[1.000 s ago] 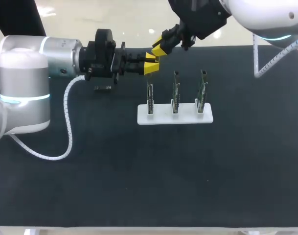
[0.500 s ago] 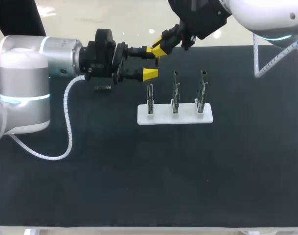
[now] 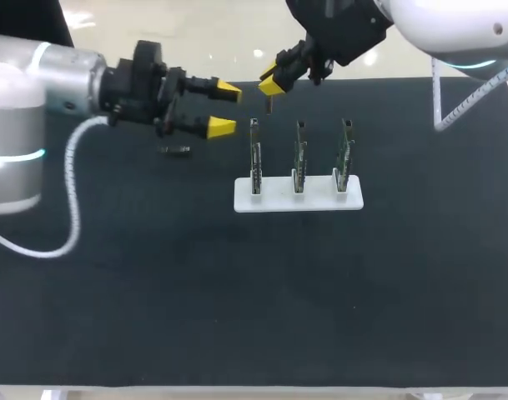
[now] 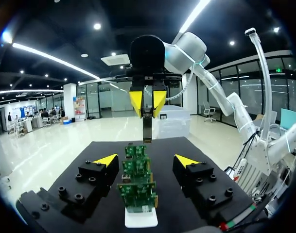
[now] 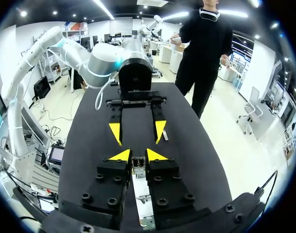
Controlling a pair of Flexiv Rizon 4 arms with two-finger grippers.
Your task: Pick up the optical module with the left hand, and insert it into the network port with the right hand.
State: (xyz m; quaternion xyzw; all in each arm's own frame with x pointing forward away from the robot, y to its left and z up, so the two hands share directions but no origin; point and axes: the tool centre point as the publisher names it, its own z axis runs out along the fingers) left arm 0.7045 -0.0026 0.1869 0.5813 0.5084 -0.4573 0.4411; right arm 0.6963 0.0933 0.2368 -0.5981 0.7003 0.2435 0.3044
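Okay, head view: left gripper (image 3: 223, 108) comes in from the left and hangs over the black table (image 3: 237, 300), jaws wide open, nothing in them. Right gripper (image 3: 270, 83) sits at the far edge, pinched closed on the small dark optical module (image 3: 269, 104). The module hangs straight down from the yellow tips, near the top of the leftmost of three upright green circuit boards (image 3: 299, 154) and clear of it. The boards stand in a row on a white rectangular stand (image 3: 320, 200). A second small dark piece (image 3: 176, 150) lies flat on the table, under the left gripper.

Left wrist view: left gripper (image 4: 147, 160) is spread apart, with the row of boards (image 4: 138, 194) on the stand (image 4: 141, 219) below it. Right gripper (image 4: 148, 103) is ahead and above the boards, module (image 4: 147, 128) gripped vertically.

Right wrist view: right gripper (image 5: 138, 155) clamps the module (image 5: 138, 163) from both sides. Left gripper (image 5: 138, 132) is ahead, fingers parted. The loose piece (image 5: 165, 136) lies just beside one of its fingers.
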